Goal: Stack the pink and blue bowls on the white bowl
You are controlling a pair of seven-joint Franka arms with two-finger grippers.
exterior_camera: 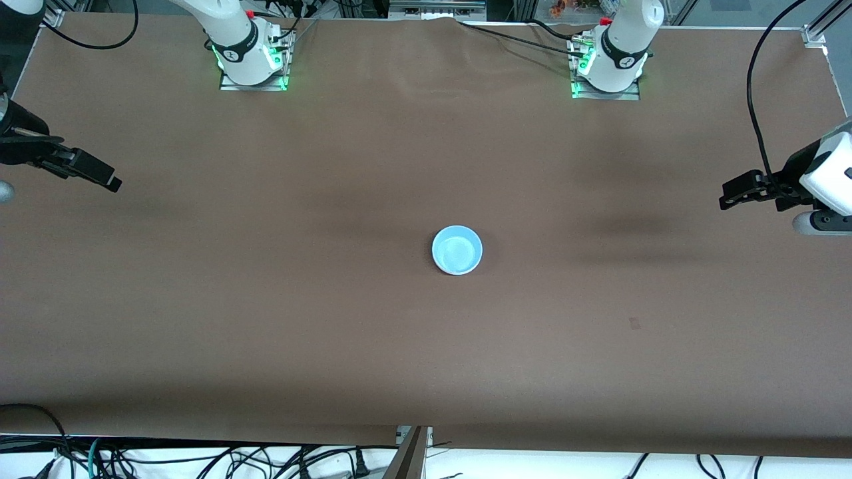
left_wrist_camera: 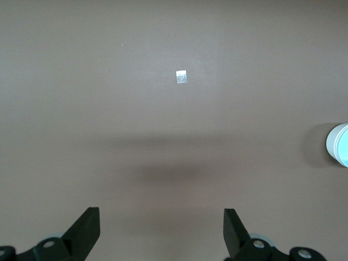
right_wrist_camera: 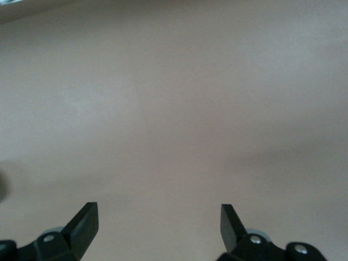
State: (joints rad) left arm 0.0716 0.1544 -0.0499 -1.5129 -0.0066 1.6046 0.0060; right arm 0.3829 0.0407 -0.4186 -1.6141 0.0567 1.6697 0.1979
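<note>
A light sky blue bowl point(exterior_camera: 457, 249) stands upright near the middle of the brown table. Its edge also shows in the left wrist view point(left_wrist_camera: 340, 144). No pink bowl and no white bowl can be seen apart from it; whether they sit under the blue bowl is hidden. My left gripper point(exterior_camera: 727, 198) hangs open and empty over the left arm's end of the table, well away from the bowl; its wrist view shows it point(left_wrist_camera: 161, 215) over bare table. My right gripper point(exterior_camera: 112, 180) hangs open and empty over the right arm's end, and its wrist view shows it point(right_wrist_camera: 159, 211) over bare table.
A small pale tape mark point(exterior_camera: 634, 323) lies on the table nearer to the front camera than the left gripper, also in the left wrist view point(left_wrist_camera: 181, 76). Cables run along the table's front edge point(exterior_camera: 200, 459).
</note>
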